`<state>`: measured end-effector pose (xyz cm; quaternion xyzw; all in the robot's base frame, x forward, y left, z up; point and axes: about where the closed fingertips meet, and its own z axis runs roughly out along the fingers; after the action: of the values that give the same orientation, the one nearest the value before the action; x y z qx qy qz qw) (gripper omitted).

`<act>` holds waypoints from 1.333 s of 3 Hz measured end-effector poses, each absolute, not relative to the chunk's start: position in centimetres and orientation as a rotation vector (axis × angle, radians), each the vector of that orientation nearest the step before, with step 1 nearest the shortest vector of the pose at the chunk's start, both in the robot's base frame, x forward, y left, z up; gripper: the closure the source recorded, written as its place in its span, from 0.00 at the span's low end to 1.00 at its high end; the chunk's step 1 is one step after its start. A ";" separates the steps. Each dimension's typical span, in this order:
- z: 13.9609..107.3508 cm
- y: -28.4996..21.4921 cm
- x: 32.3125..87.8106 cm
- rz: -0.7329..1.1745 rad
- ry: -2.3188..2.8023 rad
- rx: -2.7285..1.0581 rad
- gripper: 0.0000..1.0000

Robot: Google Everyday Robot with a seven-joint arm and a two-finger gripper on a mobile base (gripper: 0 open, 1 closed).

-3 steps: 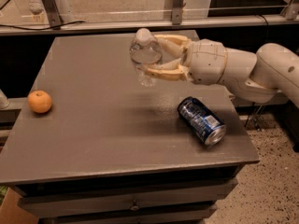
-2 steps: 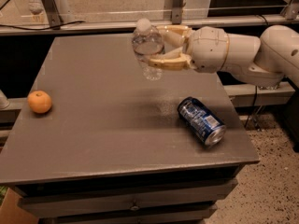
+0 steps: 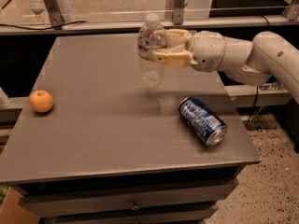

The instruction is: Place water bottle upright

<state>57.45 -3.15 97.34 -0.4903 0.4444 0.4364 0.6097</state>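
The water bottle [image 3: 151,50] is a clear ribbed plastic bottle with a white cap. It hangs upright in the air above the far middle of the grey table [image 3: 103,125], its base clear of the surface. My gripper [image 3: 161,48] reaches in from the right and is shut on the bottle around its upper half. One tan finger [image 3: 172,58] crosses in front of the bottle.
A blue soda can [image 3: 203,121] lies on its side at the right of the table, in front of the bottle. An orange [image 3: 41,101] sits near the left edge. A ledge with metal posts [image 3: 51,3] runs behind the table. Floor lies at the right.
The gripper has carried the bottle slightly farther back, and the bottle now stands more upright in the grip.
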 end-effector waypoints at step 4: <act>93.9 -0.9 57.4 1.006 1.064 -1.222 1.00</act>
<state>57.38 -0.91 93.87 -0.5226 0.4548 0.4302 0.5787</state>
